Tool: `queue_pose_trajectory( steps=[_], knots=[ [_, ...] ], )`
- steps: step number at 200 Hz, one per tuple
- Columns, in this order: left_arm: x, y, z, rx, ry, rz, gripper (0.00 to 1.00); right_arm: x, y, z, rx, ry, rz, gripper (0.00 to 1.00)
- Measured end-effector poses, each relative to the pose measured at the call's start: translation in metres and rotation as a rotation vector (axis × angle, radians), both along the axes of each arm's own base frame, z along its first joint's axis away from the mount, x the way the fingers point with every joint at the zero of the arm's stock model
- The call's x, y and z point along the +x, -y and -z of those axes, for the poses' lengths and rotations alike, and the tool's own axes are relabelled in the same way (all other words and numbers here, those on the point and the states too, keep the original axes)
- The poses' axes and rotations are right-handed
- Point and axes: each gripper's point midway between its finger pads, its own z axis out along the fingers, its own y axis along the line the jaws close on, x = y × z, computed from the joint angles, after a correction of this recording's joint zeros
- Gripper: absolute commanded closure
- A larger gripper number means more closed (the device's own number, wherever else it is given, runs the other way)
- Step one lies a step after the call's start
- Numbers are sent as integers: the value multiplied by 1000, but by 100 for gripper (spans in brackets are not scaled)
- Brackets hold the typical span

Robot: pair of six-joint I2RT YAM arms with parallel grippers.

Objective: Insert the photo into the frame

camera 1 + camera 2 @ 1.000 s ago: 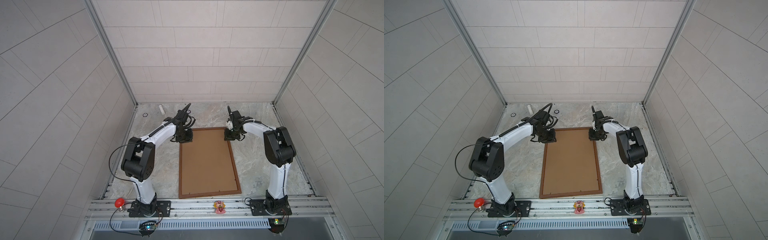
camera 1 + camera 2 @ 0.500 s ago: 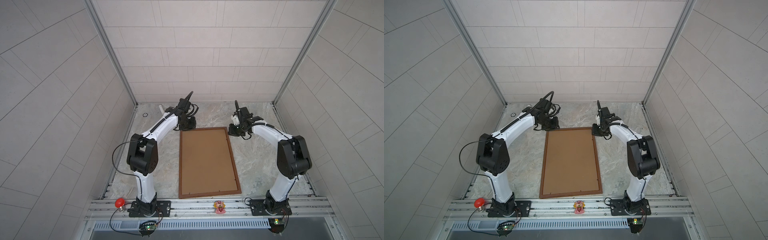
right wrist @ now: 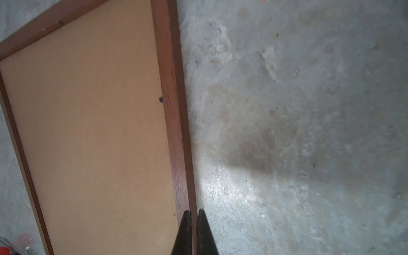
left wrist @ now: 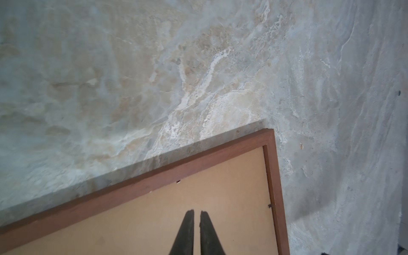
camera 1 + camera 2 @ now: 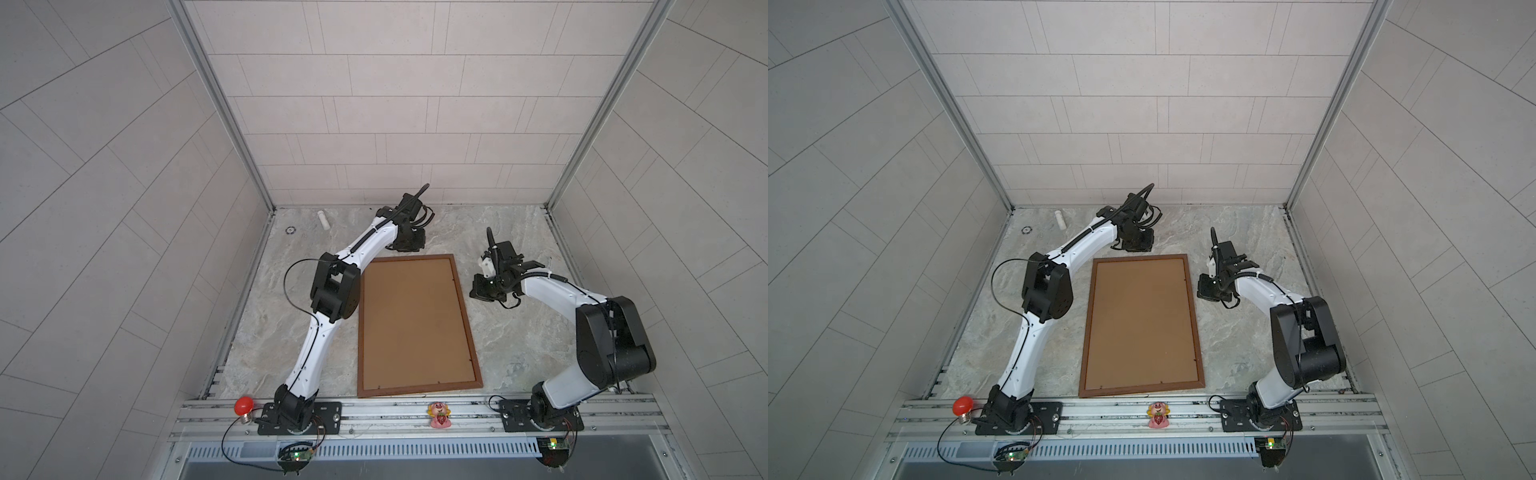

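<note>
In both top views the large picture frame of thin dark brown wood point(image 5: 415, 388) point(image 5: 1142, 387) lies flat, back up, mid-way across the grey marbled bench point(image 5: 519, 332). A plain light brown backing board point(image 5: 415, 320) fills it. There's no blue poster photo to be seen anywhere. If it's in, it's under that board, and I can't tell. The left gripper point(image 5: 410, 245) point(image 5: 1138, 243) hangs just beyond the far rail. The right gripper point(image 5: 482, 289) point(image 5: 1208, 289) sits just beside the right rail.

Over to the left wrist view: the left gripper point(image 4: 197, 212) has its jaws together and empty, over the board near a corner of the frame point(image 4: 176, 173). A small dark tab point(image 4: 269, 206) shows at the inner edge.

Right wrist view: the right gripper point(image 3: 194, 210) also has its jaws together, holding nothing, above the long rail point(image 3: 175, 110). Another tab point(image 3: 160, 100) sits further along.

This looks like locking the board down. To do it well, I'd use the closed tips as a poker and come straight down beside a tab. Nudge it lightly over the board, and steady the rail with the other arm so the frame doesn't slide.
</note>
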Motion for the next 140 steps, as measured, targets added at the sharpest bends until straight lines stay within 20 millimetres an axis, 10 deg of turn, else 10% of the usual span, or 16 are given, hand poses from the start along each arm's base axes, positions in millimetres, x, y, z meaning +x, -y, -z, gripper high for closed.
queue_pose_trajectory(
  steps=[140],
  knots=[
    [3,-3,37,80,-24,-1,93,0,-6,-9,41,29,-20,100]
  ],
)
